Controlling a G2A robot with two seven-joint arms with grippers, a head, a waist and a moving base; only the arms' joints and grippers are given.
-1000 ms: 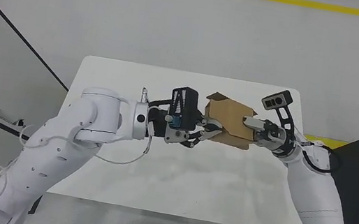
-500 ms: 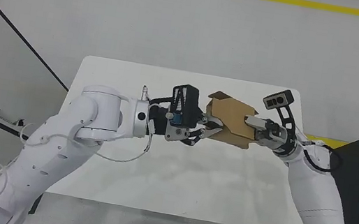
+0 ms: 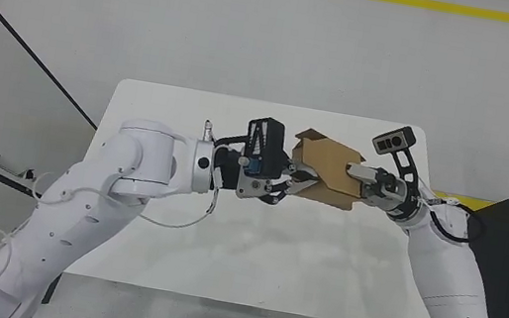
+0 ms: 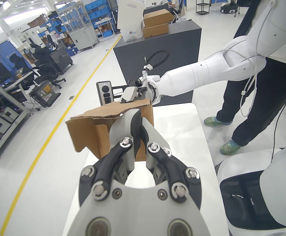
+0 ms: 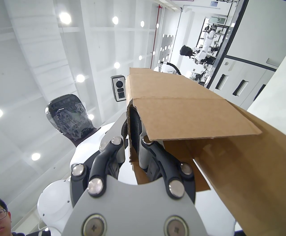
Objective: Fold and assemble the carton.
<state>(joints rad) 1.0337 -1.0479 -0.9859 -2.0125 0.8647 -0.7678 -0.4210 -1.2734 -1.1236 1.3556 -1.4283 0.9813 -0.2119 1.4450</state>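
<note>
Holding the carton (image 3: 325,170) up off the white table (image 3: 219,254) between both arms, we see the main risk in two thin pinches. Our left gripper (image 4: 136,121) has its fingers nearly closed on one upright wall at the open end. Our right gripper (image 5: 130,125) is clamped just as thinly on a wall edge at the opposite end. If the arms pull apart or twist unevenly, we judge the cardboard could tear, crease off its score lines, or slip free and drop. The half-formed body might also collapse flat. A loose flap (image 4: 74,131) juts beside the left fingers and could foul any fold there. A dark cabinet (image 4: 160,40) stands past the table's end, well apart from the work.
</note>
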